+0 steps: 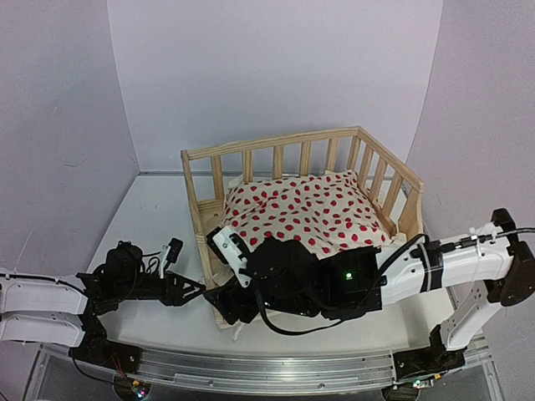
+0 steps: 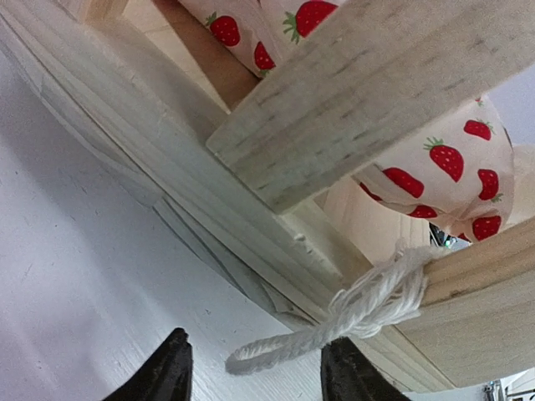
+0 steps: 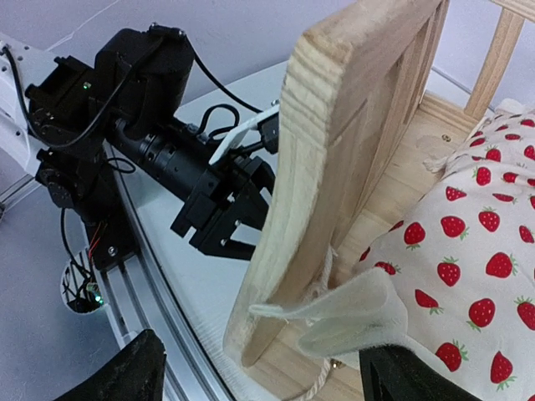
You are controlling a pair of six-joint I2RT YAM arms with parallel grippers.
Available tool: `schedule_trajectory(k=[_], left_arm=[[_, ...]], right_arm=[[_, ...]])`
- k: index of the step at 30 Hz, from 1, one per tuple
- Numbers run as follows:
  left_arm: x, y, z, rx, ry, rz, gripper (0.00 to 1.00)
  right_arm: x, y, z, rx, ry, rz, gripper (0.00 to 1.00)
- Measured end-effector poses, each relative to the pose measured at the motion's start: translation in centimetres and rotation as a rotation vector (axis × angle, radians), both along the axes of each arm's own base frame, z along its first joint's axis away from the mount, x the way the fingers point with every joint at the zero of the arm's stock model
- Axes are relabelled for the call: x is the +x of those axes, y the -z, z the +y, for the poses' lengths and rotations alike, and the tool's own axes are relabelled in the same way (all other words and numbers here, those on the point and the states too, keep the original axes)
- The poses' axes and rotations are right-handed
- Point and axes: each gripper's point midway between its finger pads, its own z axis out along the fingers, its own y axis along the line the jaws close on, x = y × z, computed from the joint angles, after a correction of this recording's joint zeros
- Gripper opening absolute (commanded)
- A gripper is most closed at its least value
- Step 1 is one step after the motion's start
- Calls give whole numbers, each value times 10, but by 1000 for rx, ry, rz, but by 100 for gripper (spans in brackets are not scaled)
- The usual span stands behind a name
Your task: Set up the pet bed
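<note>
One bed [image 1: 276, 144] is seen on the table [image 1: 142, 209], at the middle and a little toward the right, with its back rail near the rear wall. Three railed sides are counted: back, left and right. The open fourth side is turned toward the arm bases. The long axis is laid left to right, with the right end swung slightly away from the arms. One strawberry-printed cushion [image 1: 309, 209] is spread inside the frame and is puffed up above the base boards.

Two arms are counted, and both are brought to the bed's front left corner. The left gripper [image 2: 255, 341] is held low over the table just outside the left rail, its fingers apart. One looped tie string [image 2: 368, 305] is hung from the frame between them, and it is not pinched. The right gripper [image 3: 263, 342] is reached across the open front, its fingers spread wide. The end post of the left rail and a white cushion flap [image 3: 351, 313] are seen between them, and nothing is clamped.
</note>
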Motion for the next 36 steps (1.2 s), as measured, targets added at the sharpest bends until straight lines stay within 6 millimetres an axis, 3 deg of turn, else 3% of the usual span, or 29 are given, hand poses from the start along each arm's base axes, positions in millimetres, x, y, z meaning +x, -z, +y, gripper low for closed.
schedule_trajectory(k=[5, 11, 13, 16, 20, 23, 27, 33, 36], left_arm=[[-1, 15, -2, 32, 20, 28, 17], [-3, 21, -1, 40, 6, 79, 0], [-3, 20, 1, 40, -7, 94, 0], [-2, 12, 6, 53, -35, 91, 0], [8, -18, 18, 68, -118, 35, 0], [15, -49, 27, 53, -178, -22, 0], [18, -77, 35, 49, -223, -50, 0], [14, -91, 40, 73, -228, -33, 0], [3, -96, 29, 55, -138, -3, 0]], right_arm=[[19, 3, 22, -31, 74, -93, 71], [36, 15, 34, -76, 152, -166, 54], [40, 15, 35, -76, 176, -177, 49], [39, 13, 35, -69, 193, -189, 34], [37, 10, 34, -22, 250, -159, 1], [45, 10, 20, 49, 407, -121, 0], [66, 12, 14, 18, 391, -157, 0], [88, 12, -17, -19, 230, -126, 0], [90, 13, -41, -53, 144, -101, 0]])
